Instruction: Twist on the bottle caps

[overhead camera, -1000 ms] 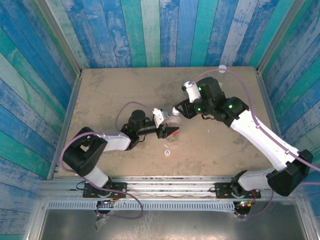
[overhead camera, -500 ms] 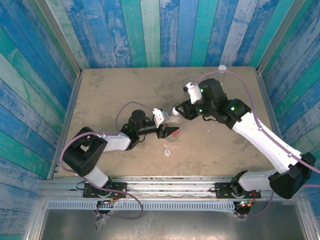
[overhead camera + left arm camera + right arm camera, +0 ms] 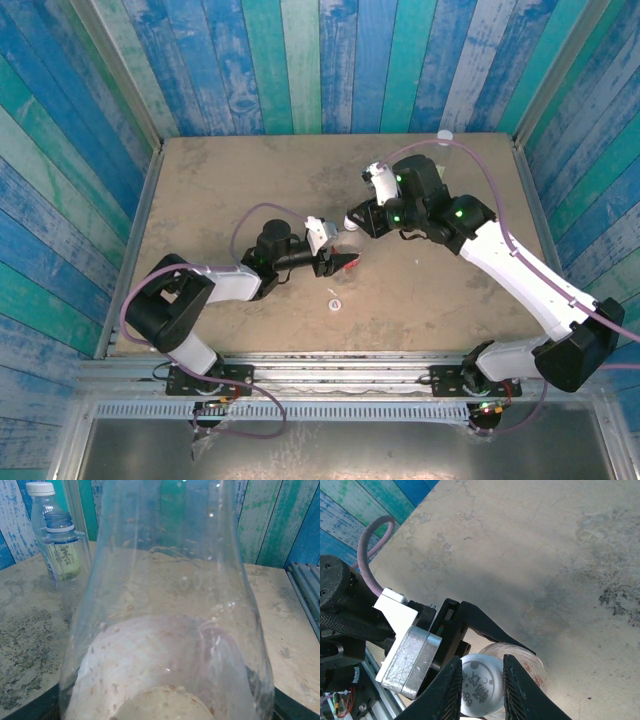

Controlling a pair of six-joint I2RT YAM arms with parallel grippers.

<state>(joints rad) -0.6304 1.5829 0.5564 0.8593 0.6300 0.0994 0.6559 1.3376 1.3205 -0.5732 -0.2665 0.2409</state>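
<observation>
My left gripper (image 3: 338,262) is shut on the red-labelled bottle (image 3: 348,263), which stands mid-table. Its black fingers (image 3: 487,626) hug the clear body (image 3: 532,664). That bottle (image 3: 170,605) looms close in the left wrist view. A white bottle cap (image 3: 481,687) sits on its neck, and my right gripper (image 3: 481,669) is shut on that cap, one finger on each side. From above, the right gripper (image 3: 352,222) reaches in from the right. A loose cap (image 3: 334,304) lies on the table nearer the arm bases.
A capped clear bottle (image 3: 41,500) and an uncapped green-yellow-labelled bottle (image 3: 62,545) stand together at the back right corner (image 3: 445,140). Blue-green plank walls (image 3: 300,60) enclose the tan table (image 3: 220,190). A metal rail (image 3: 330,365) runs along the near edge.
The right gripper's fingers have closed in on the cap, and its wrist shifted slightly right and back. The left arm and its bottle have stayed put.
</observation>
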